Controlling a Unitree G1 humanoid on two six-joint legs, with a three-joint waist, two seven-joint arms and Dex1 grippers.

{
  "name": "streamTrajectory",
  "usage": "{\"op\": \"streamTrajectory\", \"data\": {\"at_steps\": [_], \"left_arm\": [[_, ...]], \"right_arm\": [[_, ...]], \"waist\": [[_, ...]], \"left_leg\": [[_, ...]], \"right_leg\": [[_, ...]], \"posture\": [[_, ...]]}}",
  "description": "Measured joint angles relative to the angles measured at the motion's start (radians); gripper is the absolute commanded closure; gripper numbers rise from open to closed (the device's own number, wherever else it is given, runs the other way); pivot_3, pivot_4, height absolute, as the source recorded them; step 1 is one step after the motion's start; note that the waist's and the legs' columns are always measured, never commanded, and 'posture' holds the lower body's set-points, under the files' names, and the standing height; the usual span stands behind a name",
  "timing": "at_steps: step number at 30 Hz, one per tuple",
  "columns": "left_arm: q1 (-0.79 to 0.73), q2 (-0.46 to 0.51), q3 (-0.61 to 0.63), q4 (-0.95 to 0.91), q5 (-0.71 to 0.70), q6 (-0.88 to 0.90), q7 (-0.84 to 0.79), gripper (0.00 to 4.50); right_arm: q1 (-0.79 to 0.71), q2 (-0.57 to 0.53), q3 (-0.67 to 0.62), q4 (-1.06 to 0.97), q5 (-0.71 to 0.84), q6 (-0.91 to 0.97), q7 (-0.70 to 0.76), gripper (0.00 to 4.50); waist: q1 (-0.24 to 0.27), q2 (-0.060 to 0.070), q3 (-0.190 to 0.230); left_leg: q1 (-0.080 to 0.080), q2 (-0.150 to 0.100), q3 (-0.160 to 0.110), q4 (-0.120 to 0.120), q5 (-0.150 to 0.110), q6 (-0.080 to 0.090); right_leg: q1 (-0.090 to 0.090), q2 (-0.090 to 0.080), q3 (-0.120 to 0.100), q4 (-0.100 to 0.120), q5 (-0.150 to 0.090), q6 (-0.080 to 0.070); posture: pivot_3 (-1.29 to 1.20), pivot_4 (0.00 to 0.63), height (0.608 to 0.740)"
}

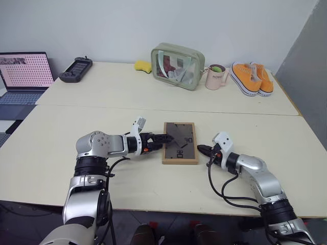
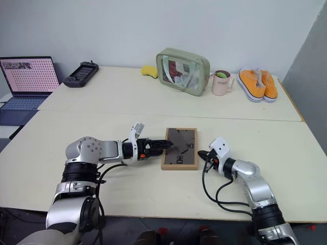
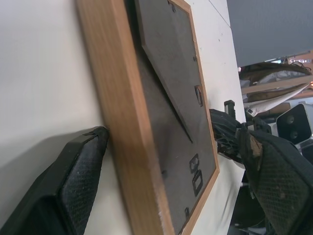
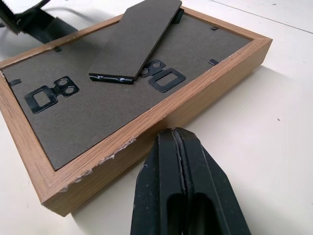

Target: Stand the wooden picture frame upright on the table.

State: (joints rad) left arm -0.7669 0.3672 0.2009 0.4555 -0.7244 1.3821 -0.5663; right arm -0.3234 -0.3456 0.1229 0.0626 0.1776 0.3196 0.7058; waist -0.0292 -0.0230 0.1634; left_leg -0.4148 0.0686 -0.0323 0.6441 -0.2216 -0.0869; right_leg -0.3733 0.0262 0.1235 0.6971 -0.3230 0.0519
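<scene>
A pale cream table runs back to a white wall, with a seam across it. At its far left sits an open laptop. Along the far edge stands a clear sage-trimmed pouch with crumpled items inside — what they are cannot be told — then a pair of orange shoes, a pink mug with something green in it, a black controller and a yellow sponge.

The wooden picture frame lies face down on the near half, its dark back panel up and the stand flap raised slightly.

The left gripper is spread wide across the frame's left edge — one finger on the table beside the wood, the other above the back. The right gripper is clenched shut, empty, its tip just beside the frame's right edge.
</scene>
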Motion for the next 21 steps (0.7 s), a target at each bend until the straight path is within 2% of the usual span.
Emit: {"op": "streamTrajectory", "data": {"at_steps": [10,16,21], "left_arm": [[-0.005,0.001,0.001,0.011,0.011,0.001,-0.016,0.03],[-0.011,0.000,0.005,0.023,0.011,-0.004,-0.016,0.03],[-0.011,-0.001,0.011,0.031,0.018,-0.012,-0.013,0.86]], "right_arm": [[-0.010,0.044,0.019,-0.001,0.001,0.017,-0.022,4.50],[-0.010,0.033,0.020,-0.001,0.000,0.014,-0.015,4.50],[-0.010,0.019,0.019,-0.001,0.000,0.013,-0.010,4.50]], "waist": [[-0.001,0.000,0.000],[-0.001,0.000,0.000],[-0.001,0.000,0.000]], "left_leg": [[0.000,-0.001,-0.001,0.000,0.000,0.000],[0.000,-0.002,-0.002,0.000,0.000,0.000],[-0.001,-0.002,-0.002,0.000,0.000,0.000]], "right_leg": [[0.000,-0.001,-0.001,0.000,0.000,0.000],[0.000,-0.002,-0.001,0.000,-0.001,0.001],[0.000,-0.002,-0.002,0.000,-0.001,0.001]], "posture": [[0.00,0.150,0.740],[0.00,0.150,0.740],[0.00,0.150,0.740]]}}
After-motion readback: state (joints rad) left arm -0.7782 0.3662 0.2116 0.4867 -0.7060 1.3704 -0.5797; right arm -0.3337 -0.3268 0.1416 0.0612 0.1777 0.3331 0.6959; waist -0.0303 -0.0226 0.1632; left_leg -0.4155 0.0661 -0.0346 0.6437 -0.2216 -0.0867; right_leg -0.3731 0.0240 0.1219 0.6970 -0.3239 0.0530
